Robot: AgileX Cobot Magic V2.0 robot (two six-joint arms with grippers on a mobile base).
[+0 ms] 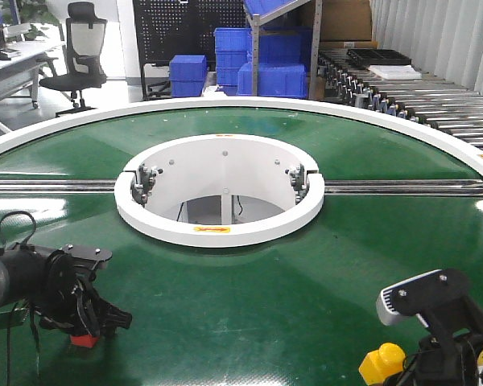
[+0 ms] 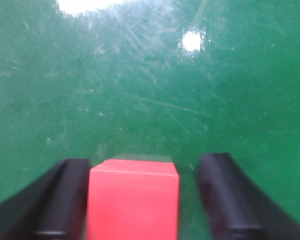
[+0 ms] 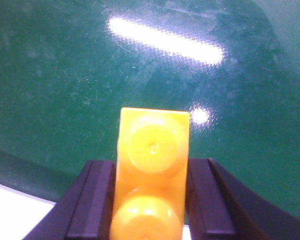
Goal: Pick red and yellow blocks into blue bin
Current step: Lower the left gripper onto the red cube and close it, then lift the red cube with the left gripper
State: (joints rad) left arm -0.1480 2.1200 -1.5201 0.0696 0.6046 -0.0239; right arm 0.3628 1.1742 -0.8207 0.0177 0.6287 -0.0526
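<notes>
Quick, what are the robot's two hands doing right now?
Left end effector: open, straddling the small red cube, a gap on one side.
Right end effector: closed on the yellow two-stud plastic brick.

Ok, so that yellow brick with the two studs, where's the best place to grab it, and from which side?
Take the yellow brick by its two long flat sides, coming in from a short end along its length. Those walls are plain and parallel, while the top carries two round studs. The right end effector sits that way now, a finger against each long side.
</notes>
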